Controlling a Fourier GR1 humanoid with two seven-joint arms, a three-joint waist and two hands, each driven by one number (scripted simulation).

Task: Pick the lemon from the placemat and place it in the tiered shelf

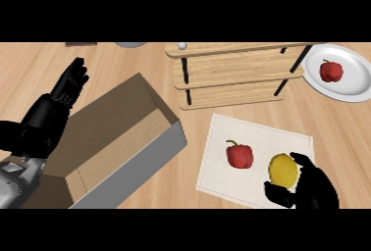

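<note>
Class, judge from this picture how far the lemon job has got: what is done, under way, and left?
Done: the right hand is at the lemon. Under way: its fingers curl round the lemon, which lies on the placemat beside a red pepper. Left: lifting it and setting it in the tiered shelf, which holds no lemon yet.

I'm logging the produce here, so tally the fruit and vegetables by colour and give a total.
Red: 2, a pepper on the placemat and an apple on the plate
Yellow: 1, the lemon
Total: 3
</note>
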